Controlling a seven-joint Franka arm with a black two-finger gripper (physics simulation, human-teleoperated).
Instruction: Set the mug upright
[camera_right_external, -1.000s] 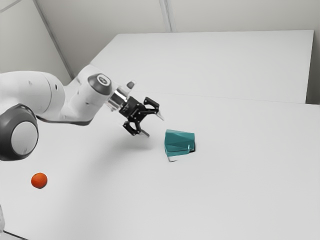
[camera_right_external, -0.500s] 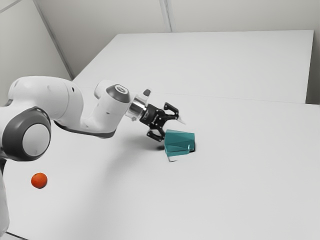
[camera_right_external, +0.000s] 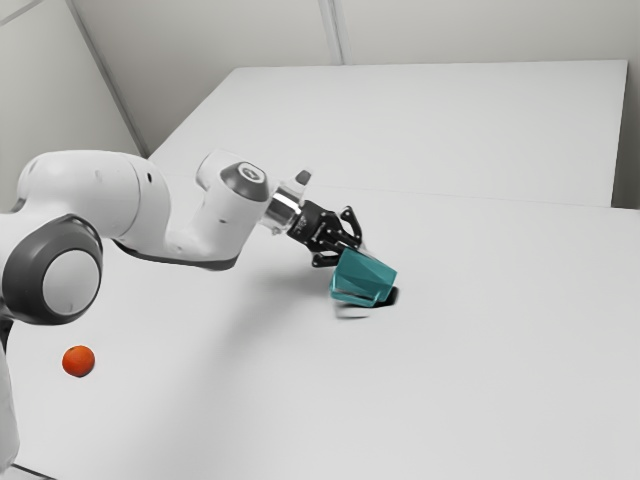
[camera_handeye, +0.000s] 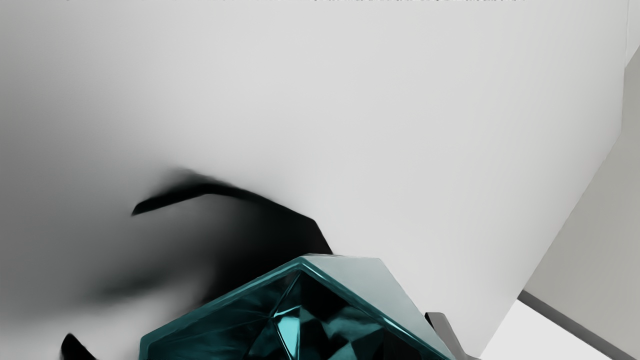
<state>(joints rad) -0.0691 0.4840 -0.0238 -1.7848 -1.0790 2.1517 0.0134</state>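
- From where I stand, the teal mug (camera_right_external: 368, 278) is tipped over at a slant, not upright, out on the pale table (camera_right_external: 480, 380).
- Its narrower end points toward the exterior view's right, and its mouth faces back toward the arm.
- The black gripper (camera_right_external: 350, 254) is right up at the mug's mouth end, angled downward, with part of it hidden behind the teal side.
- Its 2 fingers stand apart, with the mug between them.
- In the wrist view, 1 dark fingertip (camera_handeye: 73, 346) has a bit of space between it and the mug's rim.
- The other, greyer fingertip (camera_handeye: 443, 327) sits right beside the mug's outer wall; I cannot tell whether it is touching.
- The wrist view also looks straight into the mug, where the faceted inside catches dark and bright teal glints.
- A black, curved shadow (camera_handeye: 270, 225) spreads over the table next to the rim.
- Under the mug, in the exterior view, there is a thin, pale shape with a dark edge; I can't make out just what it is.
- The white arm (camera_right_external: 90, 195) reaches in from the exterior view's left, with 1 big grey-ringed joint (camera_right_external: 70, 282) low on that side.
- An orange ball (camera_right_external: 79, 361) rests on the table below that joint, well apart from the mug.
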